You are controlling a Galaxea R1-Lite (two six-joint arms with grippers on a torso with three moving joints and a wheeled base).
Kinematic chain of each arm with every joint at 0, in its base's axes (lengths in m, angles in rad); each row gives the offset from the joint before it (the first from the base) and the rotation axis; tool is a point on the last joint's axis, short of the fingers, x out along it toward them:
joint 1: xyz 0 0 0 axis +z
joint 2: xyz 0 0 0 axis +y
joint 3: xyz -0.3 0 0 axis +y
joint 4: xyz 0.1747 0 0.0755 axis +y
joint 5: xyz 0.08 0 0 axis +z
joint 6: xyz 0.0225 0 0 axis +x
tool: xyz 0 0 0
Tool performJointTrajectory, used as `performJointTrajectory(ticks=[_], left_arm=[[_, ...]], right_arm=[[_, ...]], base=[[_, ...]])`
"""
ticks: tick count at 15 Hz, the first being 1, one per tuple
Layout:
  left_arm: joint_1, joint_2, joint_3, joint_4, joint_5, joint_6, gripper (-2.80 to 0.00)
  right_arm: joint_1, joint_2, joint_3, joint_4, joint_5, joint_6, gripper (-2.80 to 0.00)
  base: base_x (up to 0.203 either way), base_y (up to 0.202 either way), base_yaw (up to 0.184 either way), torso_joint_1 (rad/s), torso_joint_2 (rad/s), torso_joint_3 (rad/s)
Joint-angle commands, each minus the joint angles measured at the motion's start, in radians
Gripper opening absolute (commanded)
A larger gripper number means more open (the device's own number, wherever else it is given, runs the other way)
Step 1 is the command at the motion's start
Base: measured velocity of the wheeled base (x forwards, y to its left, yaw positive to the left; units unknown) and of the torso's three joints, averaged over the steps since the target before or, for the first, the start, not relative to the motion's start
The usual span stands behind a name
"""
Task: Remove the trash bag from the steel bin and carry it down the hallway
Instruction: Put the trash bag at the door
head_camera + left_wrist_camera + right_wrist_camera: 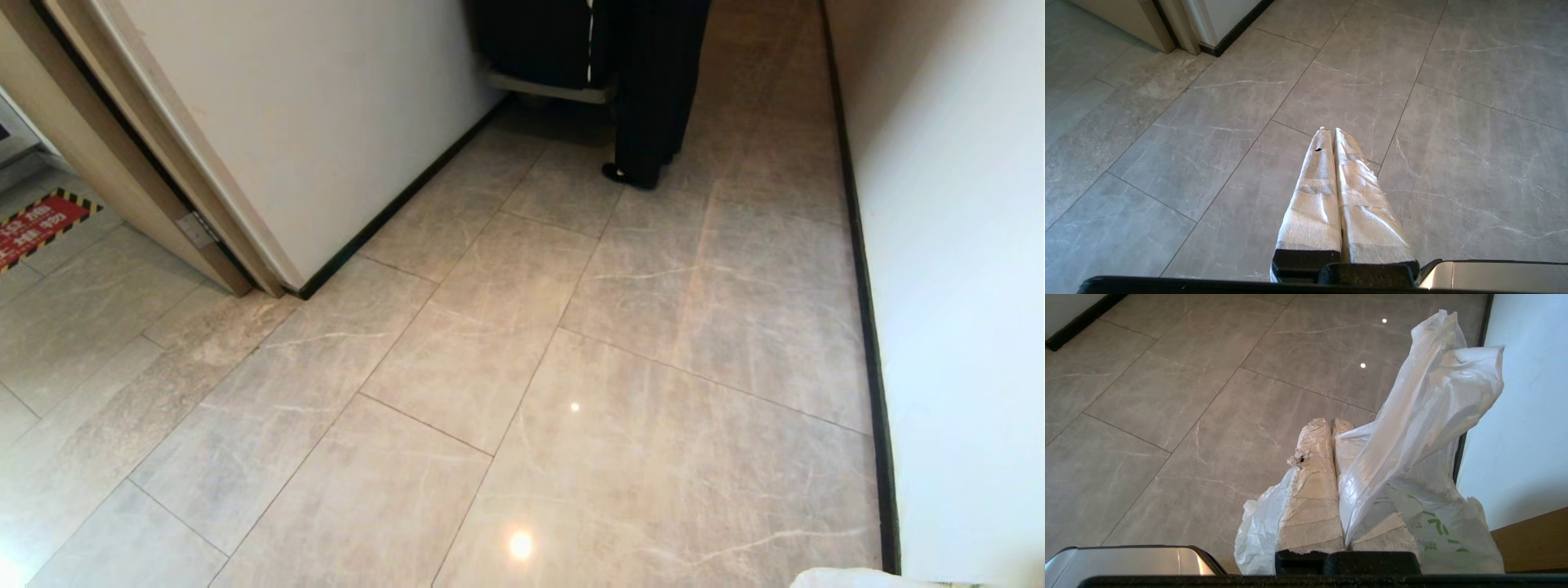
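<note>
The right gripper (1331, 424) is clamped on the trash bag (1412, 428): its two tape-wrapped fingers (1312, 490) are pressed together with the thin white film pinched between them. One lobe of the bag stands up past the fingertips, and the rest drapes on both sides of the fingers. Green printed lettering shows on the lower folds. What the bag contains cannot be told. A white corner of the bag (849, 578) also shows at the bottom edge of the head view, beside the right-hand wall.

The left gripper (1330, 130) holds nothing; its wrapped fingers (1310, 204) lie together, tips touching, above bare floor.

Both grippers hang over the hallway (571, 367), with glossy beige marbled tiles, white walls and black skirting (869, 343). On the left, a door frame (155, 163) opens onto a room with a red floor sticker (37, 224) edged in yellow and black. At the far end of the hallway a person in black trousers (653, 90) stands just beside a black linen cart (539, 45).
</note>
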Motion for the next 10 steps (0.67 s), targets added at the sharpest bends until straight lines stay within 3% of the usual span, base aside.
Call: performJointTrajectory(ticks=[1, 5, 7, 10], left_arm=[[0.0, 0.001, 0.001, 0.0, 0.0, 0.0, -2.8], [0.0, 0.0, 0.001, -0.002, 0.0, 0.0, -2.8], [0.0, 0.0, 0.0, -0.002, 0.0, 0.0, -2.8], [0.0, 0.0, 0.0, 0.0, 0.0, 0.001, -2.8]], right_arm=[[0.0, 0.002, 0.0, -0.001, 0.001, -0.002, -2.8], [0.0, 0.005, -0.025, 0.006, -0.004, -0.001, -2.8], [0.0, 0.073, -0.158, 0.071, -0.006, -0.003, -2.8], [-0.005, 0.325, -0.446, 0.283, -0.014, -0.007, -2.8]], base=[[0.0, 0.0, 0.0, 0.007, 0.01, -0.197], [0.0, 0.0, 0.0, 0.002, 0.0, -0.151], [0.0, 0.0, 0.0, -0.004, 0.0, -0.035], [0.0, 0.0, 0.0, 0.0, 0.0, 0.0]])
